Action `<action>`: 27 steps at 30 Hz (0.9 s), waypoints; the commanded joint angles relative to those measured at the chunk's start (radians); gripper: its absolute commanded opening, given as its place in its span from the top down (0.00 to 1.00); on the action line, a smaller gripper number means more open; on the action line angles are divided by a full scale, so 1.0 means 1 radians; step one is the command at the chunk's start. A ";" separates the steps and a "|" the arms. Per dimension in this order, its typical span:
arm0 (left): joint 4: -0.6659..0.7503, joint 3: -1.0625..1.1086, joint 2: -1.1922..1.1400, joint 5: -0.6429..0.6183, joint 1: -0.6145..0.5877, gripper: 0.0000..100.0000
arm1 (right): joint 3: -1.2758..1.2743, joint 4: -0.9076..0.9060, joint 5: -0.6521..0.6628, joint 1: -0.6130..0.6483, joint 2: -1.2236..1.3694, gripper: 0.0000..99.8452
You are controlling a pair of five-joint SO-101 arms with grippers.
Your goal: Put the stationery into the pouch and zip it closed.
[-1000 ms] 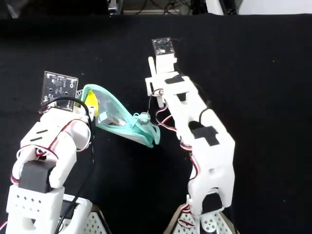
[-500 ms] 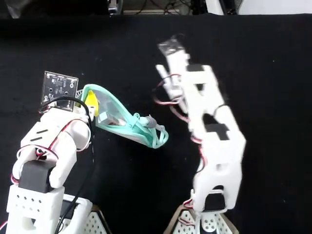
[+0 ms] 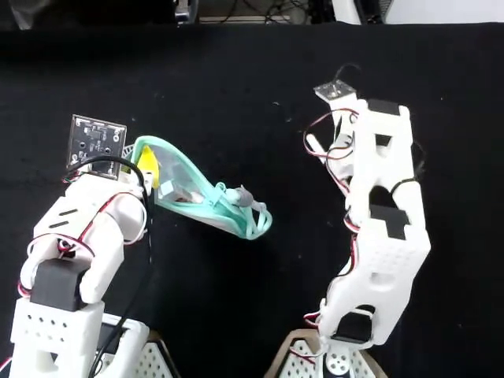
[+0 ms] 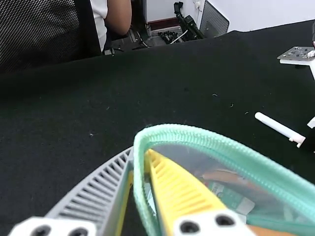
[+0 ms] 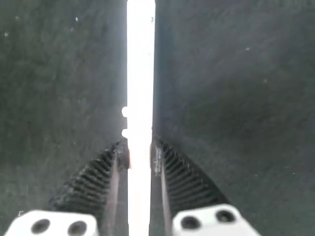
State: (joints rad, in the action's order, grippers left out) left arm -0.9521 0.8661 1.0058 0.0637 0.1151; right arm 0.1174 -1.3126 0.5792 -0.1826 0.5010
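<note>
Pinching the pouch by its green rim w/ the left gripper: yellow finger going inside the mouth, grey finger sitting outside, both squeezing the rim between them. Hanging above the black table right by the left arm, mouth gaping open at the held end. Showing some bits inside thru the clear side, orange and green, too blurry to name. Sticking out at the far end, a small grey zip tab, not pulled shut yet.

Further right: gripping a thin white stick w/ the right gripper, fingers clamping it from both sides, well apart from the pouch, over bare table. Prob. a pen or sth like it; not telling for sure.

Guessing the pouch as soft, floppy and light, so likely sagging or sliding when poked. Best holding it by the thick rim next to the zip, not the thin clear side. Guessing the stick as hard, light and smooth, maybe tipping or slipping if held near one end, so gripping nearer the middle looking safer. Prob. needing to go in tip first thru the open mouth, then tugging the tab along w/ the other end pinned.
</note>
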 commanded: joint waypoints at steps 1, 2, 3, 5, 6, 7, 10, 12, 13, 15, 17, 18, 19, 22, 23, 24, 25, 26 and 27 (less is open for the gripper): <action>-0.009 0.162 -0.029 0.015 -0.021 0.97 | 0.022 -0.021 0.017 -0.009 -0.068 0.94; -0.009 0.162 -0.029 0.015 -0.021 0.97 | 0.024 -0.023 0.017 -0.005 -0.068 0.90; -0.009 0.162 -0.029 0.015 -0.021 0.97 | 0.024 -0.023 0.017 0.002 -0.068 0.85; -0.009 0.162 -0.029 0.015 -0.021 0.97 | 0.024 -0.023 0.017 0.008 -0.068 0.76; -0.009 0.162 -0.029 0.015 -0.021 0.97 | 0.028 -0.023 0.017 0.014 -0.070 0.73; -0.009 0.162 -0.031 0.015 -0.021 0.97 | 0.031 -0.020 0.017 0.025 -0.073 0.72; -0.009 0.162 -0.031 0.015 -0.021 0.97 | 0.045 -0.014 0.015 0.077 -0.068 0.73; -0.009 0.162 -0.031 0.015 -0.019 0.97 | 0.068 0.000 0.011 0.124 -0.058 0.74; -0.009 0.162 -0.031 0.015 -0.019 0.97 | 0.084 0.020 0.009 0.144 -0.047 0.74; -0.009 0.162 -0.031 0.015 -0.019 0.97 | 0.116 0.074 0.008 0.166 -0.015 0.75; -0.009 0.162 -0.031 0.015 -0.019 0.97 | 0.154 0.124 0.006 0.169 0.038 0.77; -0.009 0.162 -0.031 0.015 -0.021 0.97 | 0.179 0.143 -0.006 0.164 0.067 0.77; -0.009 0.162 -0.031 0.015 -0.021 0.97 | 0.208 0.153 -0.023 0.161 0.101 0.78; -0.009 0.162 -0.031 0.015 -0.021 0.97 | 0.303 0.150 -0.041 0.137 0.206 0.78; -0.009 0.162 -0.031 0.015 -0.021 0.97 | 0.337 0.137 -0.040 0.129 0.240 0.78; -0.009 0.162 -0.031 0.015 -0.021 0.97 | 0.375 0.120 -0.040 0.127 0.272 0.78; -0.009 0.162 -0.031 0.015 -0.021 0.97 | 0.412 0.100 -0.040 0.120 0.305 0.78; -0.009 0.162 -0.031 0.015 -0.021 0.97 | 0.449 0.078 -0.040 0.115 0.334 0.78; -0.008 0.162 -0.031 0.015 -0.021 0.97 | 0.489 0.058 -0.040 0.114 0.361 0.78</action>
State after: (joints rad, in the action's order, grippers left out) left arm -0.9521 0.8661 1.0058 0.0637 0.1151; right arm 0.4810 -1.2190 0.5501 -0.0445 0.8124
